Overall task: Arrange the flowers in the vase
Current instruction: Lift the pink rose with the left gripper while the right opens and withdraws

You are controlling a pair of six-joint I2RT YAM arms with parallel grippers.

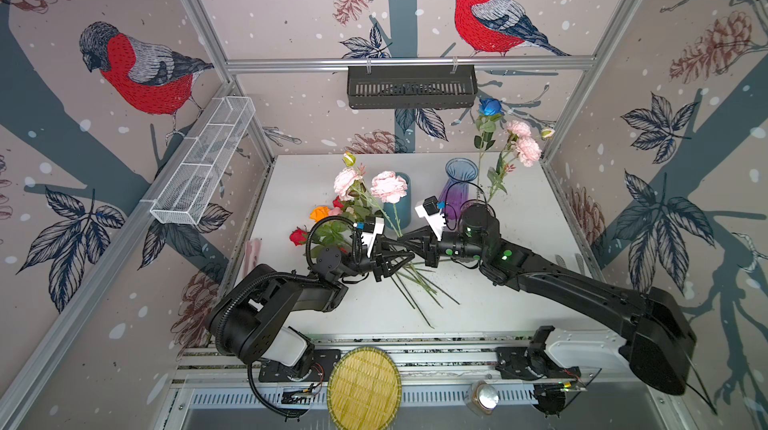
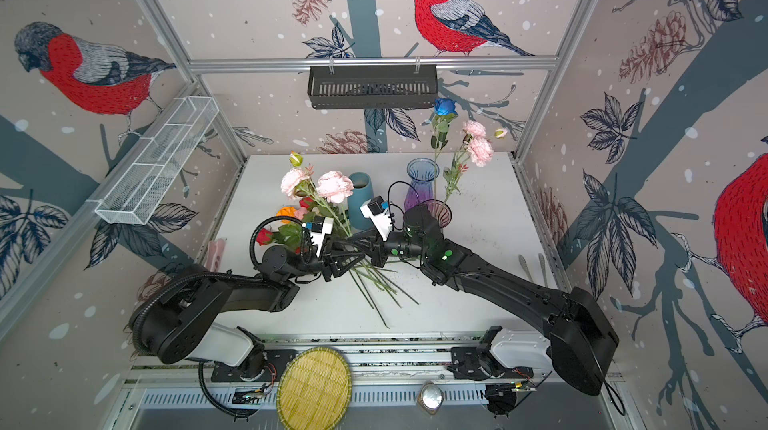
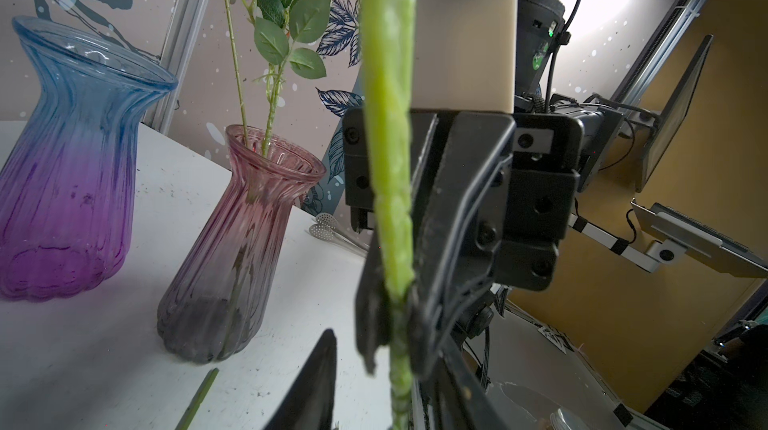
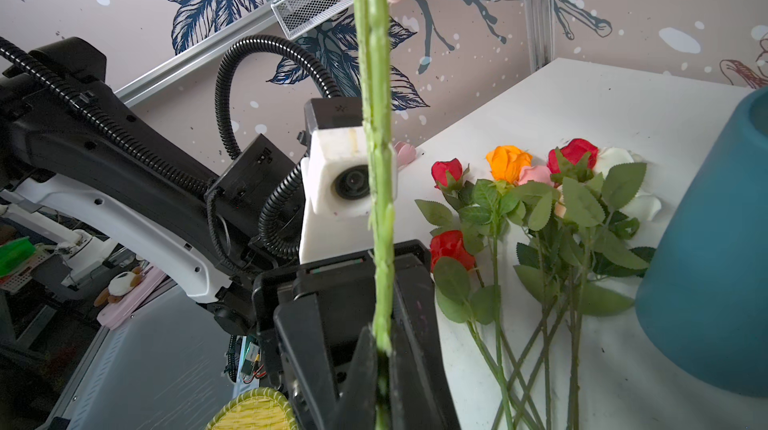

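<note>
A pink carnation (image 1: 388,186) hangs on a long green stem (image 4: 376,157) over the middle of the table. My right gripper (image 1: 405,238) (image 4: 382,365) is shut on that stem. My left gripper (image 1: 406,254) (image 3: 390,399) meets it from the other side, with its jaws open on either side of the same stem (image 3: 390,182). A pink glass vase (image 3: 249,240) (image 2: 439,211) behind my right wrist holds a blue rose (image 1: 490,106) and pink carnations (image 1: 527,148). Red, orange, pink and white roses (image 4: 507,163) (image 1: 319,212) lie on the table beside my left arm, their stems (image 1: 419,286) fanned towards the front.
A blue-to-purple glass vase (image 1: 460,180) (image 3: 75,157) and a teal vase (image 1: 401,199) (image 4: 715,261) stand at the back middle. A yellow woven tray (image 1: 363,386) sits on the front rail. A black basket (image 1: 411,87) hangs on the back wall and a white wire basket (image 1: 203,161) on the left wall.
</note>
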